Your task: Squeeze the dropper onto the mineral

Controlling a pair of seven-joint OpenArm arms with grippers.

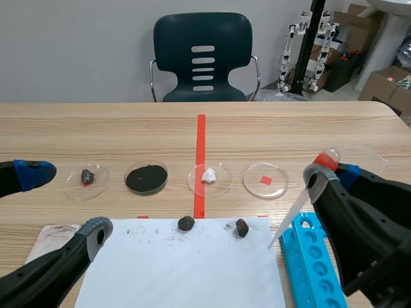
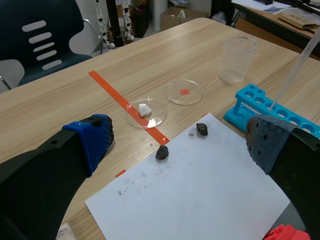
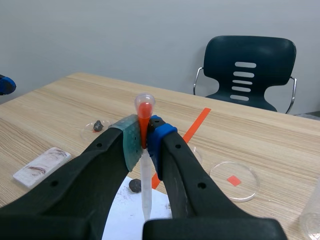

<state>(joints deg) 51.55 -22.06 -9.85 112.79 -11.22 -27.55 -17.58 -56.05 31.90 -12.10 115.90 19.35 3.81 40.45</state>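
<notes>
1. Left jaws: wide open and holding nothing, with one blue pad (image 1: pixel 35 173) over the surface's left side and the other pad high over the white paper sheet's far left corner. They hang at about 9 o'clock from the work area.
2. Far row of dishes, left to right: dark chip dish (image 1: pixel 87 176), black powder dish (image 1: pixel 146 178), white lump dish (image 1: pixel 209 174), and bare dish (image 1: pixel 265 180) over a tape square.
3. On the sheet's far edge are two dark lumps, the left mineral (image 1: pixel 186 223) and the right mineral (image 1: pixel 241 227). They lie apart, and neither looks wet as far as I can tell.
4. Right jaws: closed on the dropper (image 1: pixel 292 215) just under its red bulb. The stem slants down toward 8 o'clock. The tip hangs above the sheet's right edge, near the right mineral and at about 4 o'clock from it.
5. Step in hand, by my judgement: the dropper is carried and almost positioned, but not yet squeezed.
6. Next move: shift the tip a little toward 10 o'clock until it is over the lump, then tighten on the bulb. My grip may sit too low for that.
7. Room: the blue rack (image 1: pixel 318 256) lies under my right arm at 5 o'clock, so I should stay high. The path toward 10 o'clock over the sheet is open, and the bare dish is near at 12 o'clock.
</notes>
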